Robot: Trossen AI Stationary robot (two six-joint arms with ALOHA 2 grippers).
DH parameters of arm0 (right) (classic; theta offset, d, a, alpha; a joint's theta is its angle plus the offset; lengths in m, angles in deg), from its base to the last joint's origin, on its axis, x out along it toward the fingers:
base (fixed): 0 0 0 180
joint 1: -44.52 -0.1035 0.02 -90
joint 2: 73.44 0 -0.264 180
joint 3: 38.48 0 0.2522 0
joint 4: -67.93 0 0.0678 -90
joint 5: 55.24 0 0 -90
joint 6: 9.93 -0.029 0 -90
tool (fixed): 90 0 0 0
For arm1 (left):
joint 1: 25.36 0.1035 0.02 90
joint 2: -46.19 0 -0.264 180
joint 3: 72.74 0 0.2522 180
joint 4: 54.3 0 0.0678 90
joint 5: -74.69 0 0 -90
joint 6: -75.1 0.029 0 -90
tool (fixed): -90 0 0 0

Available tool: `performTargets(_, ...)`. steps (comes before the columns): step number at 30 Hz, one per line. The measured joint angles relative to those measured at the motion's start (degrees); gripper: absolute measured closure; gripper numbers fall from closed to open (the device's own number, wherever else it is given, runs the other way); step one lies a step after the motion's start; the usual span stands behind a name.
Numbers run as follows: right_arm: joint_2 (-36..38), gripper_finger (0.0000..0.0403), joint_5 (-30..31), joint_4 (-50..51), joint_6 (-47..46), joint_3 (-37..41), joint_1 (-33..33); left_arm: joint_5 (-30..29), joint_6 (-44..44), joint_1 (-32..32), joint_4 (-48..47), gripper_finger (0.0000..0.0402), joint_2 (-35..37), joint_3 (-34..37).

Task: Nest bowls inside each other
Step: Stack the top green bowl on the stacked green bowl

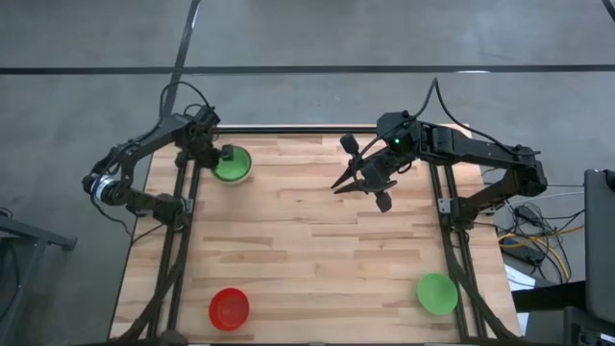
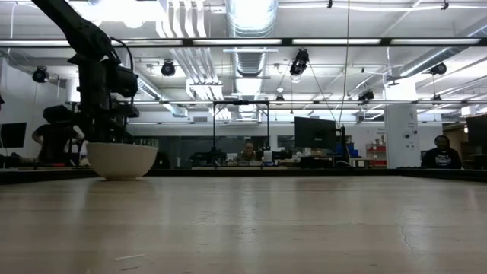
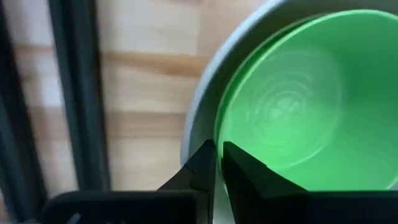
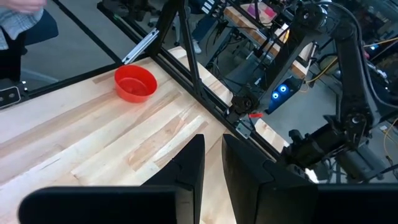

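In the high view's upper left the left gripper [image 1: 223, 154] sits at a green bowl [image 1: 233, 164]; its wrist view shows that bowl nested in a whitish bowl [image 3: 202, 106], fingers nearly together straddling the rims. The right gripper [image 1: 357, 179] hovers mid-table, holding nothing, fingers slightly parted. Visible: two green, one red bowl [image 1: 229, 308], one whitish.

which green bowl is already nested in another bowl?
The green bowl at the table's far left, by the left tool: it sits inside a whitish-grey bowl. The other green bowl, near right, sits alone on the wood.
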Motion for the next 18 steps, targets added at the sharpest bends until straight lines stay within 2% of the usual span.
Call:
performTargets(10,0.0,0.0351,0.03,-0.02,0.21,0.0,0.0,0.29,0.22,-0.24,1.8,0.0372,0.04,-4.41)
performTargets(18,0.0,0.0351,0.08,-0.01,0.24,0.0,0.0,0.1,0.16,-0.28,1.68,0.0367,0.04,-4.58)
